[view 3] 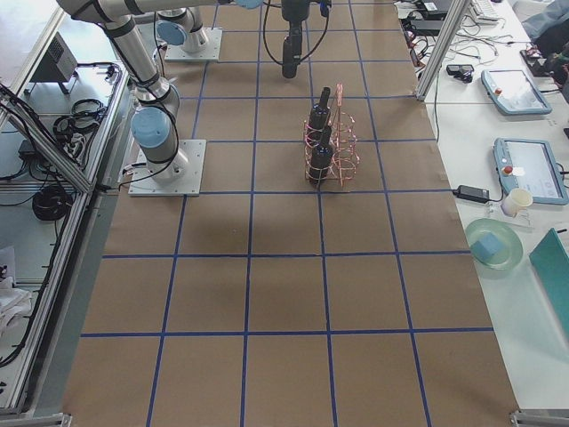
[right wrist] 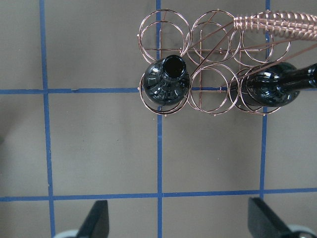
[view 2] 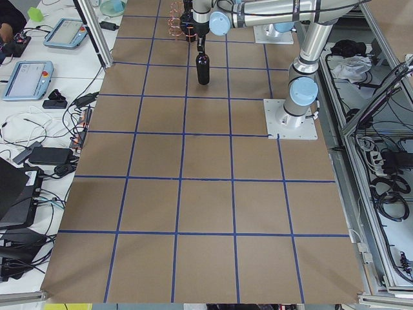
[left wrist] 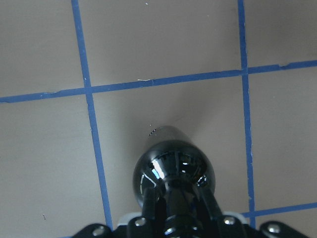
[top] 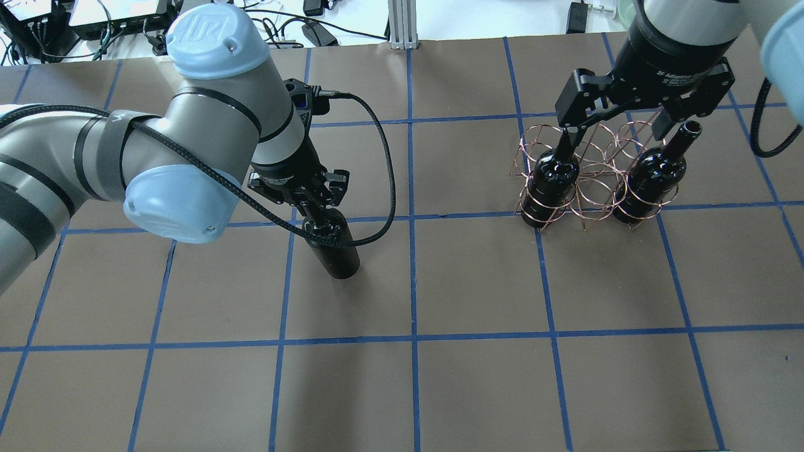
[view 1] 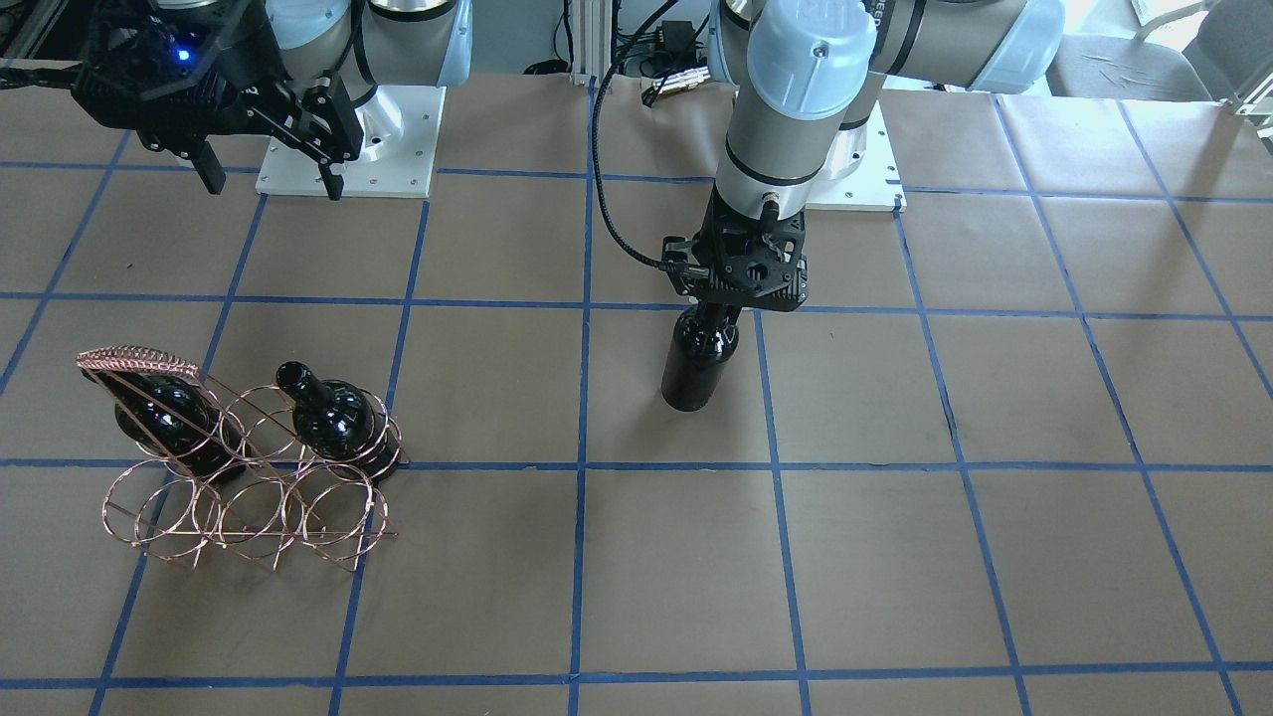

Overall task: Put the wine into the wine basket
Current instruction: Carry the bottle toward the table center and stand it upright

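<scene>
My left gripper (top: 309,202) is shut on the neck of an upright near-black wine bottle (top: 334,250) near the table's middle; it also shows in the front view (view 1: 698,363) and, from above, in the left wrist view (left wrist: 173,171). I cannot tell whether its base touches the paper. The copper wire wine basket (top: 595,164) stands on the robot's right, with its wrapped handle (view 1: 134,358) visible. It holds two alike bottles (top: 553,182) (top: 650,182), necks up. My right gripper (top: 619,129) is open and empty, high above the basket (right wrist: 214,74).
The table is covered in brown paper with a blue tape grid (top: 411,276). The arms' white base plates (view 1: 348,149) sit at the robot's edge. Cables and monitors (view 2: 26,77) lie beyond the far edge. The basket's middle and far rings (right wrist: 213,32) are empty.
</scene>
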Action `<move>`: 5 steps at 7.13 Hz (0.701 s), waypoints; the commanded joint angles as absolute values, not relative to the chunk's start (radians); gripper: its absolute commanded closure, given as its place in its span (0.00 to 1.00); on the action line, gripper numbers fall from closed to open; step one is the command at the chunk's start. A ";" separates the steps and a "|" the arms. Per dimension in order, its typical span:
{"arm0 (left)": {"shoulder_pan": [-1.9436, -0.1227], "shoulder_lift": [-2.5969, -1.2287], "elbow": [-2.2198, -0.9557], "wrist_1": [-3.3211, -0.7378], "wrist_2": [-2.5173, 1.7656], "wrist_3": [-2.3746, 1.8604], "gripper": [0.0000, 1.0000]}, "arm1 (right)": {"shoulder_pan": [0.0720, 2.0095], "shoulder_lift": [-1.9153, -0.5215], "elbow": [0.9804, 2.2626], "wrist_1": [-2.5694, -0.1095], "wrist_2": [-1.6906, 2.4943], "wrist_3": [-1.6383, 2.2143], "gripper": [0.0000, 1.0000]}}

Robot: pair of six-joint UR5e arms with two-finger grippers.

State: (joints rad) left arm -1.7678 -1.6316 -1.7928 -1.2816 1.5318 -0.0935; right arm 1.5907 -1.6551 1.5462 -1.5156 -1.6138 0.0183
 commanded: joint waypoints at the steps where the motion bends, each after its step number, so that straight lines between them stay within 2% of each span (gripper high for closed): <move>1: -1.769 -1.638 -1.799 -1.278 1.528 -0.107 0.95 | 1.591 -1.655 1.546 -1.516 -1.614 0.018 0.00; 2: -1.769 -1.638 -1.802 -1.282 1.534 -0.107 0.56 | 1.591 -1.655 1.546 -1.516 -1.614 0.018 0.00; 3: -1.769 -1.637 -1.801 -1.281 1.534 -0.126 0.08 | 1.591 -1.655 1.546 -1.516 -1.614 0.020 0.00; 4: -1.769 -1.637 -1.793 -1.279 1.526 -0.159 0.00 | 1.591 -1.655 1.546 -1.516 -1.614 0.020 0.00; 5: -1.763 -1.628 -1.777 -1.287 1.538 -0.163 0.00 | 1.591 -1.657 1.546 -1.516 -1.614 0.020 0.00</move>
